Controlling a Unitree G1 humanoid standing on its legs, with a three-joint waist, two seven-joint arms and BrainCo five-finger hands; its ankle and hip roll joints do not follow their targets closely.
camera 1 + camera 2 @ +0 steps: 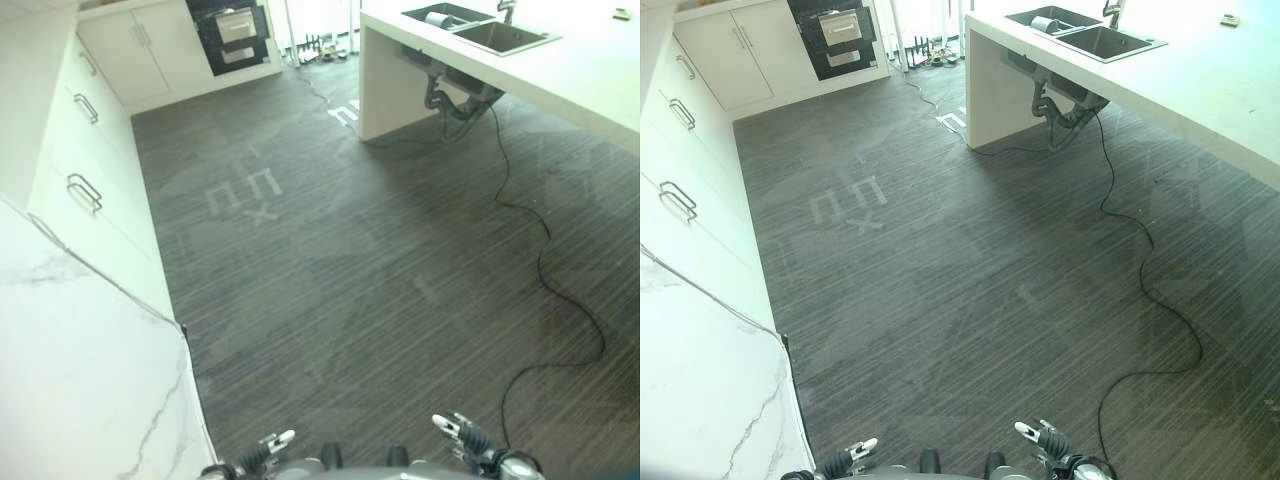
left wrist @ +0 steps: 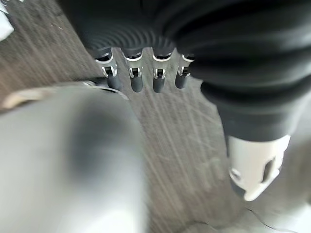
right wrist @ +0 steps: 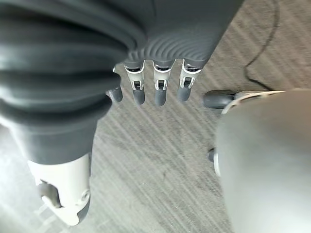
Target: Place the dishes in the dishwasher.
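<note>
A grey cylindrical dish, perhaps a cup or bowl [image 1: 1046, 23], lies in the left basin of the dark double sink [image 1: 1085, 32], which is set into the white counter of the kitchen island [image 1: 1200, 90] at the far right of the room. I cannot tell more about its form from here. A chrome tap [image 1: 1112, 10] stands behind the sink, and grey drain pipes [image 1: 1065, 108] hang under it at the open side of the island. Well apart from there, at the far wall, a dark built-in appliance with a silver drawer front [image 1: 840, 32] sits at the right end of the white cabinets [image 1: 745, 55]; whether it is the dishwasher I cannot say. A row of white drawers with metal handles [image 1: 85, 190] runs along the left side, and a white marble-patterned counter [image 1: 70, 380] is close at the near left. The floor between is dark grey striped carpet [image 1: 350, 270] with pale tape marks [image 1: 245, 195] on it. The left hand [image 2: 141, 77] and the right hand [image 3: 155, 85] hang low above the carpet, each with relaxed, straight fingers, and they hold nothing.
</note>
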